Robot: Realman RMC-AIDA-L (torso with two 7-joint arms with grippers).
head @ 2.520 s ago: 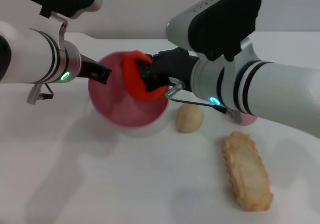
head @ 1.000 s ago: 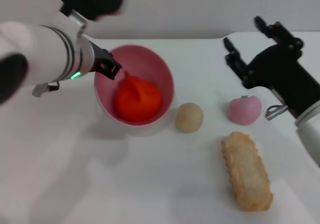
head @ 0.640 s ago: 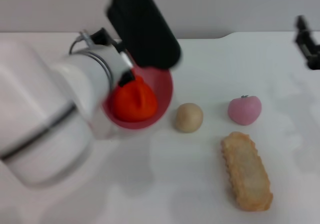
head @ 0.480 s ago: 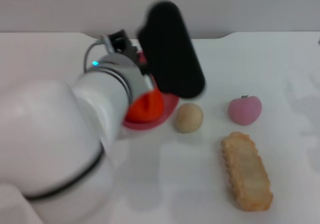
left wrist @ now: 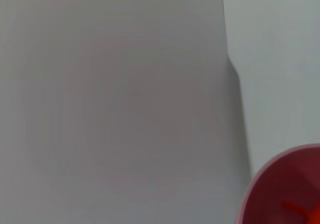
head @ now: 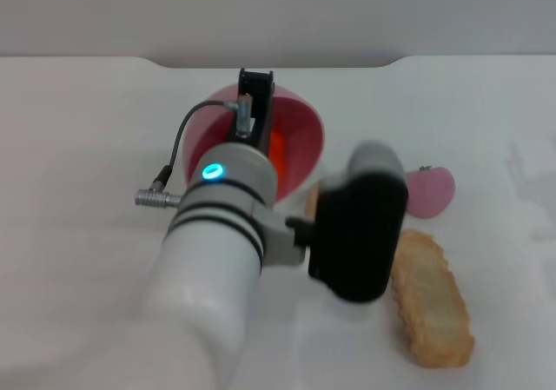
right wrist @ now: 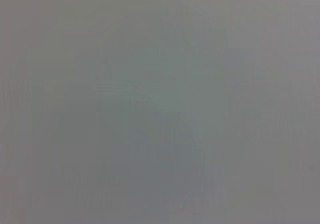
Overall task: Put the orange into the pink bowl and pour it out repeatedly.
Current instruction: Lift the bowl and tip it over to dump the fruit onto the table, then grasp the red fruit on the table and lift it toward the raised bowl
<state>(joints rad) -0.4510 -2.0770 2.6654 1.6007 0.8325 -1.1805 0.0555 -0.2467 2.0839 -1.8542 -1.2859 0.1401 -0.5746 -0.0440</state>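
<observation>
left claw (head: pixel 256 90): upper centre of head view, at the pink bowl (head: pixel 300 134) rim; finger state can't tell
orange (head: pixel 280 147): inside the tilted bowl
right claw: out of view
step: pouring; next likely tip further so the orange rolls onto the desk (head: pixel 87 147)

Tilted pink bowl (head: pixel 300 138) holds the orange (head: pixel 280 149).

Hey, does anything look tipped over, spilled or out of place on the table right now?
The pink bowl is tilted on its side, gripped by the left gripper, with the orange showing inside. Nothing has spilled.
</observation>
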